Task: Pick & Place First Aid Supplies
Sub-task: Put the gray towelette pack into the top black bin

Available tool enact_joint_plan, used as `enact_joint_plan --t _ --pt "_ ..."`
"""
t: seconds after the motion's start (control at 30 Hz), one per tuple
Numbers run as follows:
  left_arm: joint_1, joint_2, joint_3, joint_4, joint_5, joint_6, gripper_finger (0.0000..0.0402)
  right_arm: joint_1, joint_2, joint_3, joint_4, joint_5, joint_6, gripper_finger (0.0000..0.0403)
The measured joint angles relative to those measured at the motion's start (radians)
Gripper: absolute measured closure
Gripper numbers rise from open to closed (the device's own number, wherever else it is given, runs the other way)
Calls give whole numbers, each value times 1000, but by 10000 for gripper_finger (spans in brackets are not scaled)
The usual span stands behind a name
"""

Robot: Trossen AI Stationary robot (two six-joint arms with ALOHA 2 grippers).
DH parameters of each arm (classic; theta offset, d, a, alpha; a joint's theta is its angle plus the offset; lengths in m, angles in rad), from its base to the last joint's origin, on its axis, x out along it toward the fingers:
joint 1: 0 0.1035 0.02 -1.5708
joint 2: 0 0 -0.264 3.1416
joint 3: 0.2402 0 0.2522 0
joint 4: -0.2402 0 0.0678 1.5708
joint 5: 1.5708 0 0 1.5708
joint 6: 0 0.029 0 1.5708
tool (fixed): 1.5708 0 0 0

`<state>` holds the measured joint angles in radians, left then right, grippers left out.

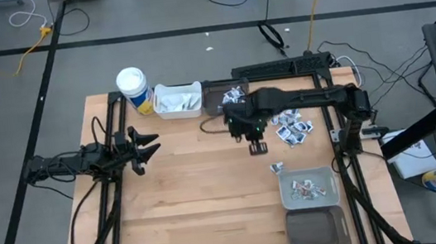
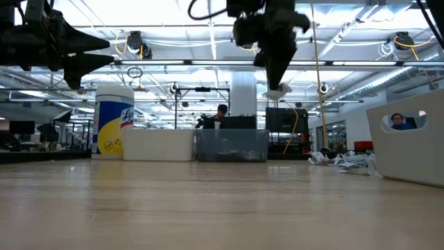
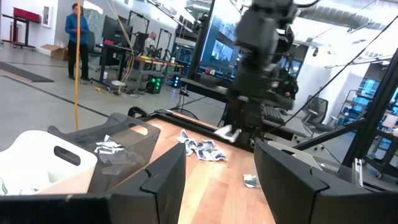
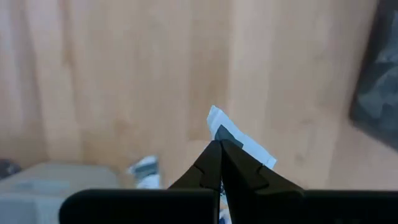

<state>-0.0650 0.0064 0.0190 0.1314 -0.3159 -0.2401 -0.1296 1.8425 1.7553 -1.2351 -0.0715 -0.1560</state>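
The first aid supplies are small white packets with dark print. A loose pile [image 1: 291, 125] lies on the table, and one single packet [image 1: 276, 167] lies nearer the front. More sit in the white bin [image 1: 178, 99], the dark clear bin [image 1: 217, 99] and the grey bin [image 1: 309, 187]. My right gripper [image 1: 256, 144] hangs high above the table centre, left of the pile, shut on one packet [image 4: 242, 142]. My left gripper [image 1: 144, 148] waits open at the table's left side, raised, touching nothing. My right gripper pinches one small white packet with dark print between its two fingertips [image 4: 211, 155], at the packet's edge [image 4: 229, 137]. The fingers come from above, pointing down. The packet [image 2: 276, 92] is lifted clear, well above the table, and sticks out below the fingertips.
A white wipes canister with a blue and yellow label [image 1: 132, 87] stands at the far left by the white bin. A dark empty-looking bin [image 1: 318, 228] sits at the near right edge, in front of the grey bin. Bare wood lies across the table's middle and near left.
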Motion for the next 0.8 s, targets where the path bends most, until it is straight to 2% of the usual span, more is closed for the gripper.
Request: enact_joint_plan --t 0.13,0.27,0.6,0.8 --pt "0 0 0 0 0 0 206 -83 44 9 13 -3 -61 403" --pt "0 0 0 0 0 0 206 -162 98 65 11 52 -139 403" --pt "0 0 0 0 0 0 206 -329 308 339 -52 75 -271 403" --pt "0 0 0 0 0 0 206 -406 392 441 -53 128 -276 403"
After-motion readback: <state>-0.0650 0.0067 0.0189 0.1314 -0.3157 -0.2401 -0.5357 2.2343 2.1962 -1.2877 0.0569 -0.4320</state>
